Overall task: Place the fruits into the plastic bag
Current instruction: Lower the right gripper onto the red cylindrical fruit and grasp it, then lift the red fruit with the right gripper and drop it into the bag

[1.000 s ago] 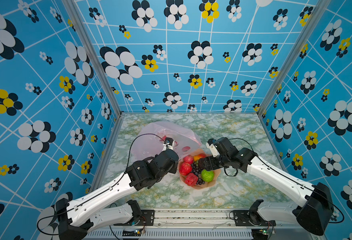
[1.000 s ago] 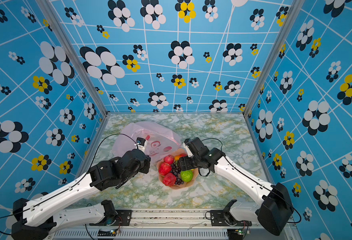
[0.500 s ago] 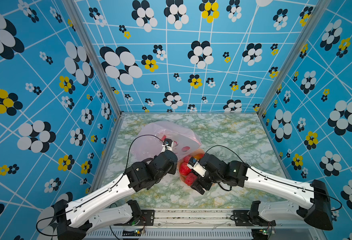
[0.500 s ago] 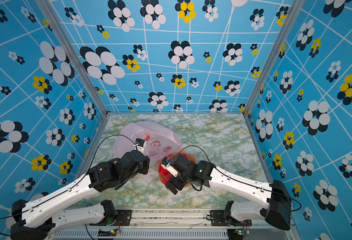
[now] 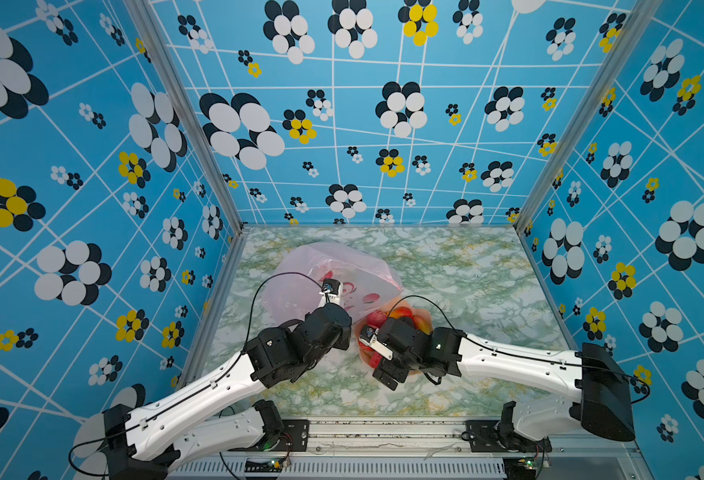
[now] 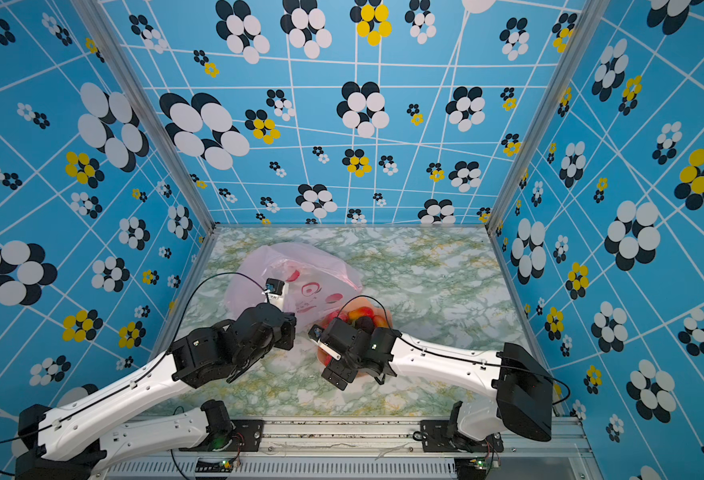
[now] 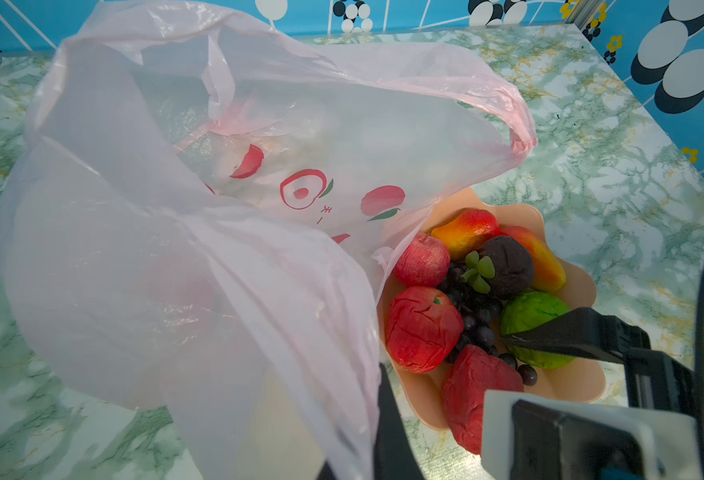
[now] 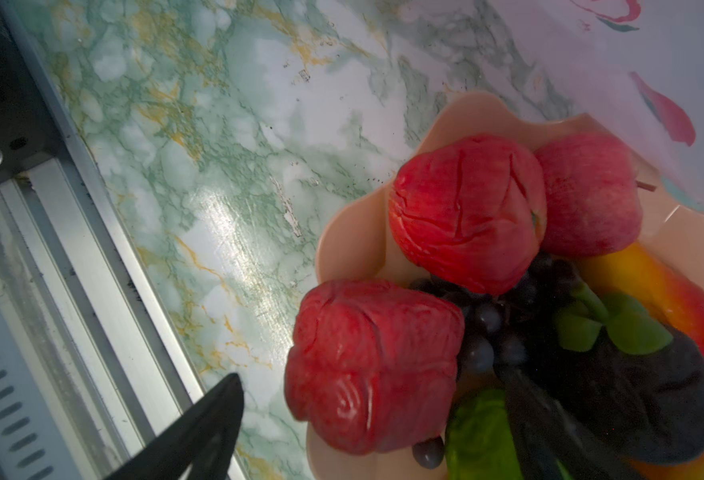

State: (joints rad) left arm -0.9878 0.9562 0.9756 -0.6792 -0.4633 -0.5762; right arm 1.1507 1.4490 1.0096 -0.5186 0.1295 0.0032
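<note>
**Right arm is lining up on a fruit while the left is holding the bag open**

Nearest the base rail, the right gripper [image 8: 366,380] is hanging over the front of the peach bowl [image 7: 574,374] with its jaws spread wide and nothing in them. One finger is standing over bare table [image 5: 466,270]. The other is dipping among the fruit beside the green round fruit [image 7: 528,311]. The nearest bumpy red fruit [image 8: 354,340] is lying between the two; contact with it cannot be confirmed.

Behind it the bowl is holding a second bumpy red fruit [image 7: 420,328], the grape bunch [image 7: 472,320], a smoother red fruit [image 7: 423,259] and the maroon fruit [image 7: 508,266]. The mangoes [image 7: 466,228] are lying at the far rim.

In both top views the left gripper [image 7: 366,453] is working at 9 o'clock of the bowl. It is clenched and appears to be pinching the near edge of the plastic bag [image 5: 300,286], raising the mouth. The bag is lying at 11 o'clock of the bowl, farther back, with its film draping over the bowl's rim on that side. Whether any fruit is inside cannot be told through the film.

Judgement: the bowl looks full, so an early pick is in hand. The next move is calling for the right jaws to close squarely on the red fruit. It must then be lifted clear of the grapes and carried toward 11 o'clock into the mouth, while the left grip is holding the film up.
</note>
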